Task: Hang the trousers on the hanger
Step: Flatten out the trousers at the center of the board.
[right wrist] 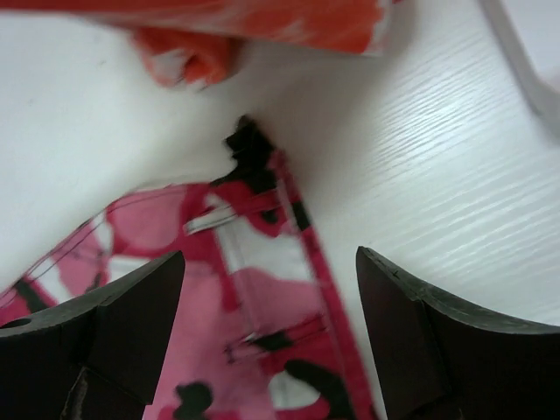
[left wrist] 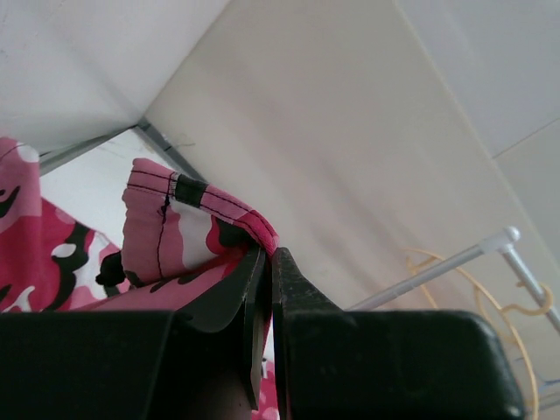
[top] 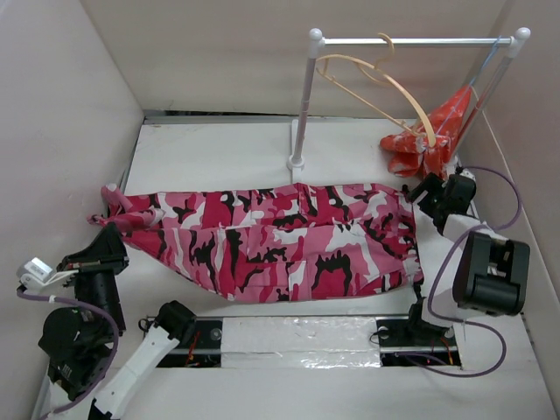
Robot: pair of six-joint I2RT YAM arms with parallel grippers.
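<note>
Soft, limp trousers [top: 280,245] lie stretched across the desk [top: 219,149], left hand [left wrist: 267,254] clamped on one end, right hand [right wrist: 271,262] apart over the other, whose seamed edge looks the firmest hold; the hanger [top: 376,92] hangs on the rail [top: 411,40] behind.

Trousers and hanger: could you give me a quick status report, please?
Left gripper shut on trousers end. Right gripper open over other end. Hanger on rail, bare. Red-orange cloth beside it.
</note>
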